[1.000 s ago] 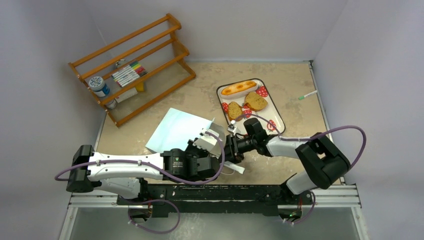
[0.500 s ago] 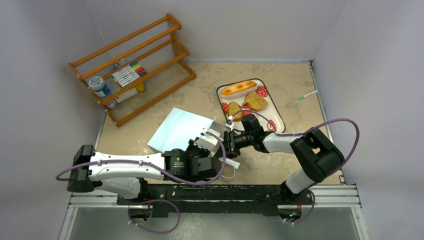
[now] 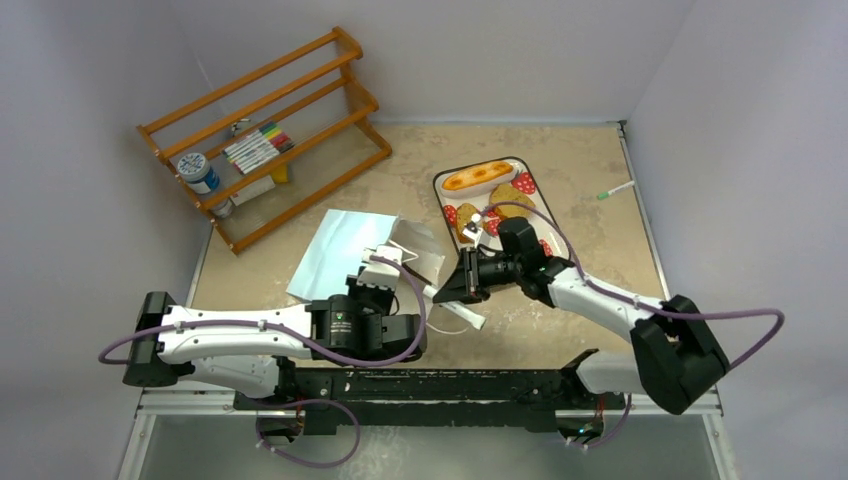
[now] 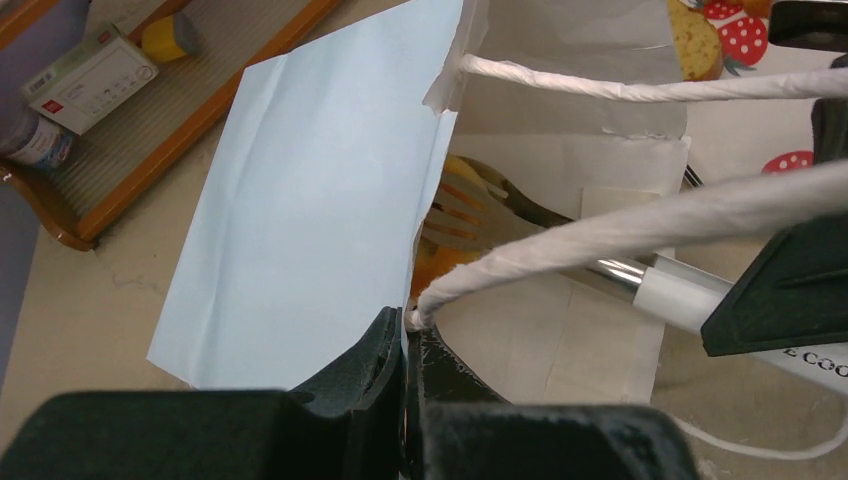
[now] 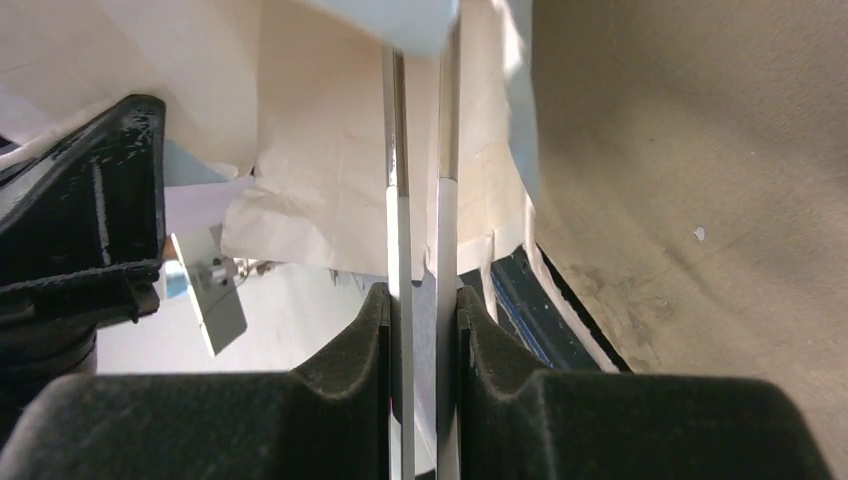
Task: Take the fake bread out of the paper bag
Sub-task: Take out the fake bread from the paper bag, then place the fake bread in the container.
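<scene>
Both claws clenched, left gripper (image 4: 405, 338) on the paper bag (image 4: 300, 200) rim, right gripper (image 5: 422, 300) on metal tongs (image 5: 397, 200) reaching inside the bag.

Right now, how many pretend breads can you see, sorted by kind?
Long loaf: 1
Toast slices: 2
Orange roll, inside the paper bag at the tip of the tongs: 1
Total: 4
</scene>
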